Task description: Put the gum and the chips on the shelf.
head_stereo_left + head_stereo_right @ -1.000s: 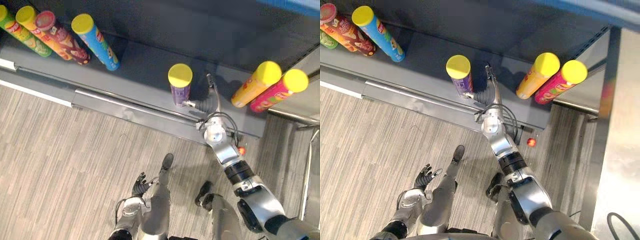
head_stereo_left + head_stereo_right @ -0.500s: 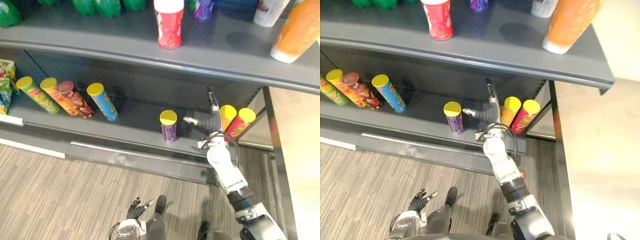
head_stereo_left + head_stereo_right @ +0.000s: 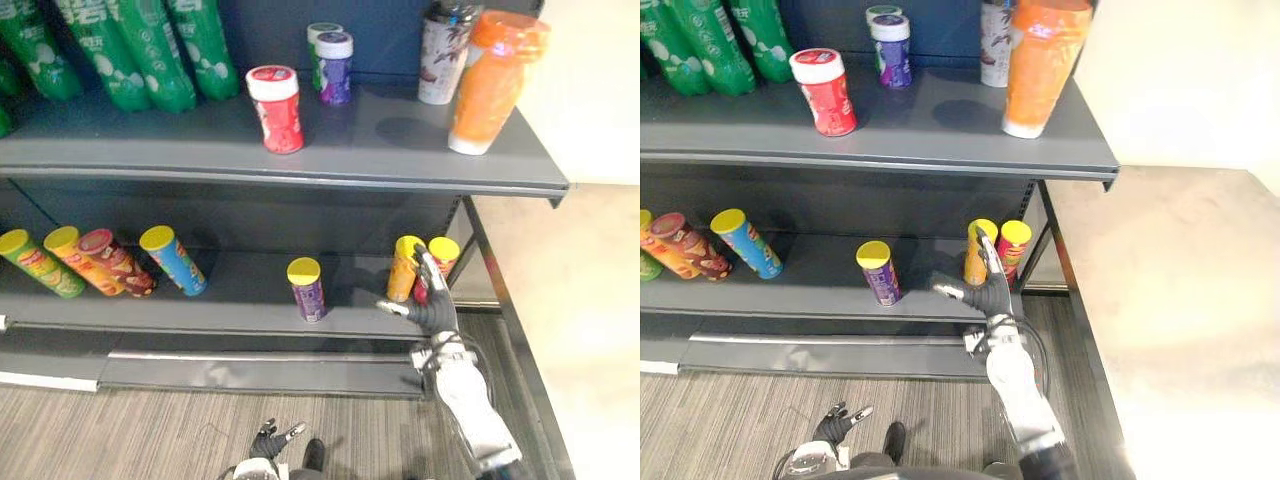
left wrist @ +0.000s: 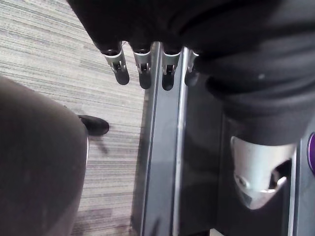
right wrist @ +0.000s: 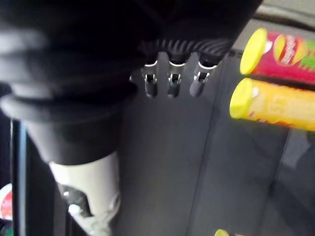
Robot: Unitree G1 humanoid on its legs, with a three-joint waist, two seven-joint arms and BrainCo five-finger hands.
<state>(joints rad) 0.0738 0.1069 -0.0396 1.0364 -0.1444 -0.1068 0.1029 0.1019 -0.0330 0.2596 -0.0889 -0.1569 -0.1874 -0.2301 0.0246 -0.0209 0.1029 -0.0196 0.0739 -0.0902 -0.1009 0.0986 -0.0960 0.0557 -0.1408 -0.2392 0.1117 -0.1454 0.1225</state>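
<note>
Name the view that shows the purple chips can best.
The left eye view: the purple can stands whole and upright on the lower shelf, clear of the right hand. The right eye view shows it much the same. The left wrist view catches what may be a purple sliver of it.

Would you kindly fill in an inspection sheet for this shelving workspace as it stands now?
Surface: grey lower shelf and upper shelf, both stocked.
Job's things: purple chips can upright on the lower shelf, alone; red gum jar upright on the upper shelf.
Clutter: green bottles, orange bottle above; other chips cans below.
Hands: right hand open, fingers up, beside the orange can; left hand open, low over the floor.
Cables: black cable looping at the right wrist.
Surroundings: striped floor.
</note>
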